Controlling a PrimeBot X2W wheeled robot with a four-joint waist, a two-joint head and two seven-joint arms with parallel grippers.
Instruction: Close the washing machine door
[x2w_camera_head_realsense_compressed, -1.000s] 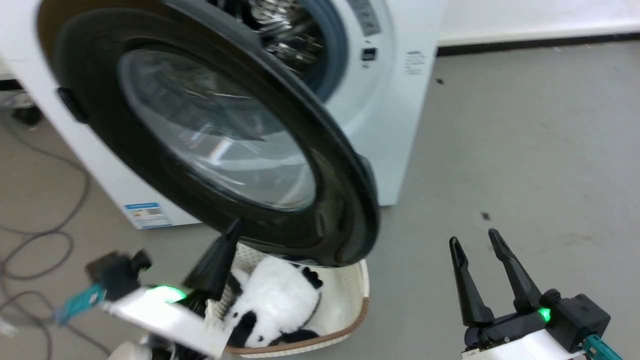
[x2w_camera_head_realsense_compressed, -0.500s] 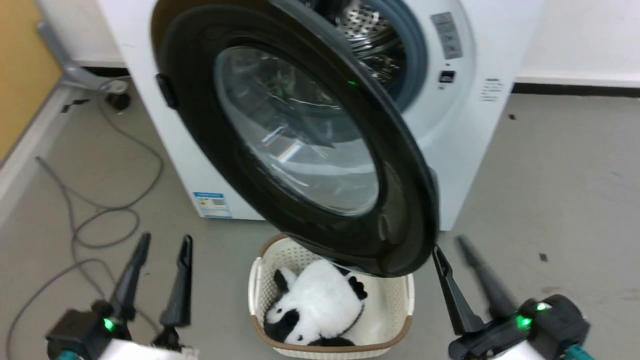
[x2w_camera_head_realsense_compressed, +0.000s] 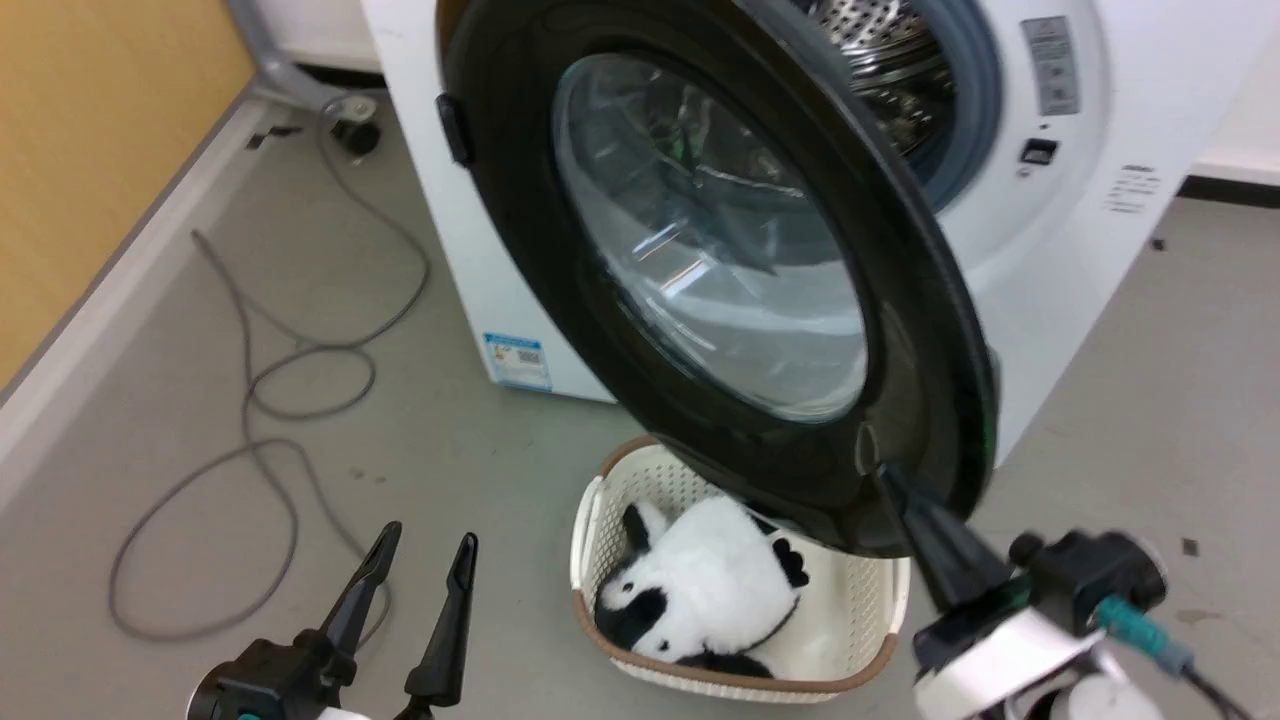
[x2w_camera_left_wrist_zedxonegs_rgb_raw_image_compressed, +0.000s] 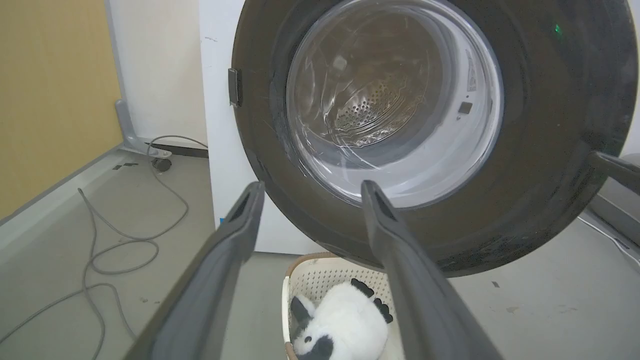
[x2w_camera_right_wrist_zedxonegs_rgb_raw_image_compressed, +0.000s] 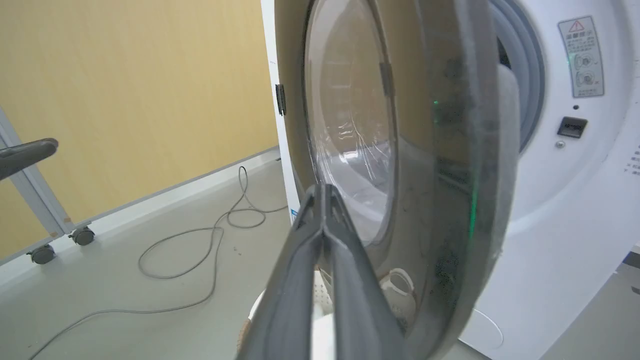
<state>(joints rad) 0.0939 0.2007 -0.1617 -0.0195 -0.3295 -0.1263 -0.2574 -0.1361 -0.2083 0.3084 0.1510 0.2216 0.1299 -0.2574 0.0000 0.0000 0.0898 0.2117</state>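
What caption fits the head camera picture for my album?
Shut right gripper by the rim of the open washing machine door, panda toy in the basket below.

A cream perforated basket (x2w_camera_head_realsense_compressed: 585, 560) with a brown rim stands on the grey floor (x2w_camera_head_realsense_compressed: 450, 470), and a black-and-white plush panda (x2w_camera_head_realsense_compressed: 700, 580) lies inside it, filling much of the left and middle. To the left of the basket and well apart from it, a thin grey cable (x2w_camera_head_realsense_compressed: 252, 398) runs over the floor in loose loops, trailing back toward a small dark caster wheel (x2w_camera_head_realsense_compressed: 352, 135) at the foot of a grey metal leg (x2w_camera_head_realsense_compressed: 265, 50). A yellow wall (x2w_camera_head_realsense_compressed: 90, 130) closes the left side, with a pale baseboard strip (x2w_camera_head_realsense_compressed: 100, 310) along its bottom edge, and a few small dark specks mark the floor at the far right.
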